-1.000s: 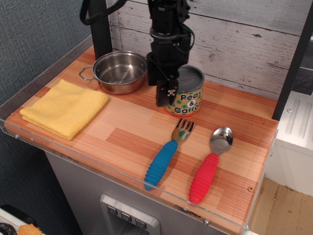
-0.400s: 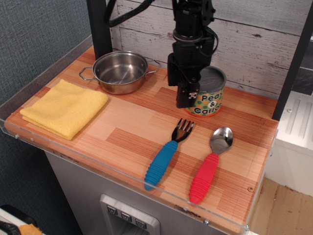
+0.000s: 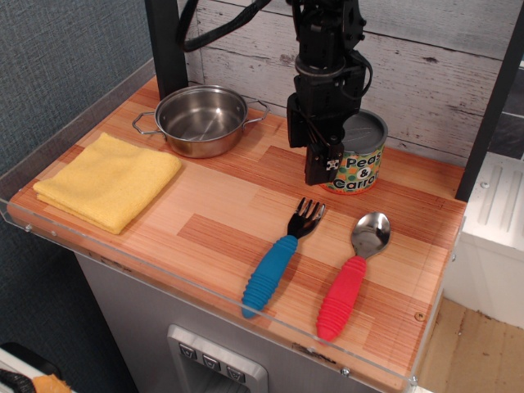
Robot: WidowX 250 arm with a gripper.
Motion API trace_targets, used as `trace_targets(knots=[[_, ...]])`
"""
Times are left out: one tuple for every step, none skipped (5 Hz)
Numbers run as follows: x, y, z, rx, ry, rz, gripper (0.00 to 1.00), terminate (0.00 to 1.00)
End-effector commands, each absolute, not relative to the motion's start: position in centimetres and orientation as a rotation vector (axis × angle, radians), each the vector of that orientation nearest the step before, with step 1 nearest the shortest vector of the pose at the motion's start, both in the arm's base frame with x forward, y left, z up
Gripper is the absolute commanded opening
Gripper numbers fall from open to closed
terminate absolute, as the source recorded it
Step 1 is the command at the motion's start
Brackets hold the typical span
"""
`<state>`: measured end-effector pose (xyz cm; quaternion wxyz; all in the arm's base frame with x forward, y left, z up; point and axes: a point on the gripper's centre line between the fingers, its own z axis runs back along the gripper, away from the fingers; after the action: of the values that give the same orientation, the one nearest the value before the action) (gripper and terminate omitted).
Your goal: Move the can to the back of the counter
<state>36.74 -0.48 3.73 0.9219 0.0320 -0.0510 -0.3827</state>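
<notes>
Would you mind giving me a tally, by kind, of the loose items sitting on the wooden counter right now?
Cans: 1, the can
Pots: 1, the steel pot
Cloths: 1, the yellow cloth
Forks: 1, the blue-handled fork
Spoons: 1, the red-handled spoon
Total: 5

You can't see the can's (image 3: 360,161) left side; the gripper (image 3: 322,155) covers it, and its far finger and grip are hidden.
</notes>
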Motion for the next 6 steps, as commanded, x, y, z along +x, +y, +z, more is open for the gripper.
trace_targets(knots=[[36.3,1.8,8.9,0.059,-0.215,-0.603,1.0,0.0],[35.1,3.7,10.3,0.043,-0.248,-0.479,1.0,0.0],[34.6,5.1,11.2,0.028,-0.278,-0.366,1.0,0.0],[34.4,6.6,11.5,0.034,-0.282,-0.194,1.0,0.0],[34.4,8.2,11.5,0.053,-0.274,-0.002,1.0,0.0],[33.7,10.3,11.4,0.051,-0.295,0.17,1.0,0.0]])
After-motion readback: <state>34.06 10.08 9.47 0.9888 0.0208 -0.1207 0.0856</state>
